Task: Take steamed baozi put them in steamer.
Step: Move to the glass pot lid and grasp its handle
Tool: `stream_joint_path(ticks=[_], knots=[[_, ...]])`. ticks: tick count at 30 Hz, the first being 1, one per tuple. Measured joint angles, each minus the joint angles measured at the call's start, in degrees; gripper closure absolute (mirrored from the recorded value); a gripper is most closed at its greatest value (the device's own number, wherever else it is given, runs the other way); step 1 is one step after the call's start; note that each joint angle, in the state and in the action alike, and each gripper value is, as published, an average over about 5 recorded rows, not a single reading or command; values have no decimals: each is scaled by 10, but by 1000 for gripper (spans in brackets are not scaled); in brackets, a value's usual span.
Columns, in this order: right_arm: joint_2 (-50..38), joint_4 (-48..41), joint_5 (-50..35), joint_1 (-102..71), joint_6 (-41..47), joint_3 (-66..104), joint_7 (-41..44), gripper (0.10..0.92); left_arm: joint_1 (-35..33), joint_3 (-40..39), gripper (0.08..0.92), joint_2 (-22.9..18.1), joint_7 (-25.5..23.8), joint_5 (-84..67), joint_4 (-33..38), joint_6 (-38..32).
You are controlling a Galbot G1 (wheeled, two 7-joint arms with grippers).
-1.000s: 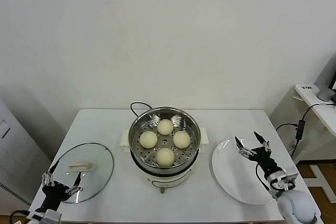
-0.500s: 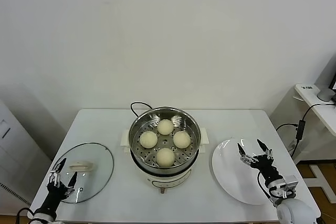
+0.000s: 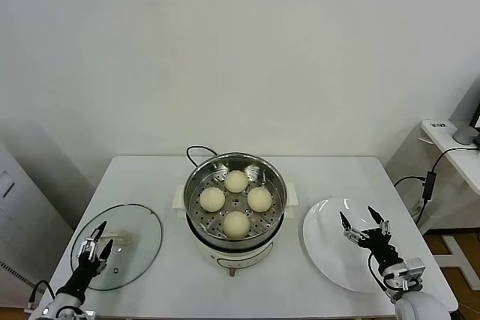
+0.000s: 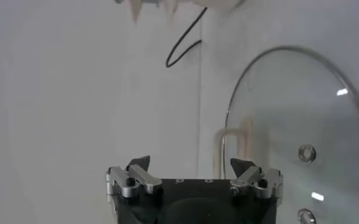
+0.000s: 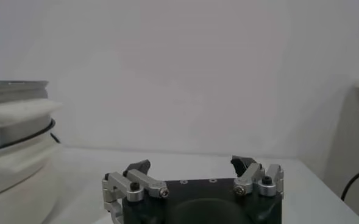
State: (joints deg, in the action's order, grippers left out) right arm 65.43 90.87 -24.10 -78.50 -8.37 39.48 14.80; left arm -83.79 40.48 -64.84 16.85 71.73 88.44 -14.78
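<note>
down in the steamer (image 3: 235, 198) all four steamed baozi (image 3: 236, 223) sit loaded, so left gripper (image 3: 96, 244) and right gripper (image 3: 365, 227), both spread open and empty, should turn to the glass lid, left to grip its handle while right waits

We saw four steamed baozi (image 3: 236, 201) already sitting inside the steamer (image 3: 235, 215), all smooth, round, cream-white domes. They rested on the perforated metal tray in a diamond layout: one at the back (image 3: 236, 180), one on the left (image 3: 212, 199), one on the right (image 3: 259, 199), one at the front (image 3: 236, 224). They sat close together, each upright. The steamer was a round shiny steel pot on a white base with side handles, uncovered, standing mid-table; a black cord (image 3: 196, 151) ran out behind it. In the right wrist view we caught only its steel rim and white side (image 5: 11, 143).
</note>
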Motion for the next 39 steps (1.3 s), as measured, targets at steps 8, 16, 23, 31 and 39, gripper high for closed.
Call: stream_joint_path(ticks=[8,16,23,31,39], knots=[[3,-3,2,0,0,5,3,203,41,-7,177,-4,10,36,-36,-9],[4,-11,4,3,0,7,6,203,55,-7,329,-5,15,50,-46,-17],[4,-11,9,6,1,4,9,203,51,-6,528,-3,14,46,-38,-23],[4,-11,10,5,2,5,12,203,40,3,762,10,2,19,-9,-24],[0,-4,7,2,4,9,14,203,40,18,895,37,-35,-36,42,-15]])
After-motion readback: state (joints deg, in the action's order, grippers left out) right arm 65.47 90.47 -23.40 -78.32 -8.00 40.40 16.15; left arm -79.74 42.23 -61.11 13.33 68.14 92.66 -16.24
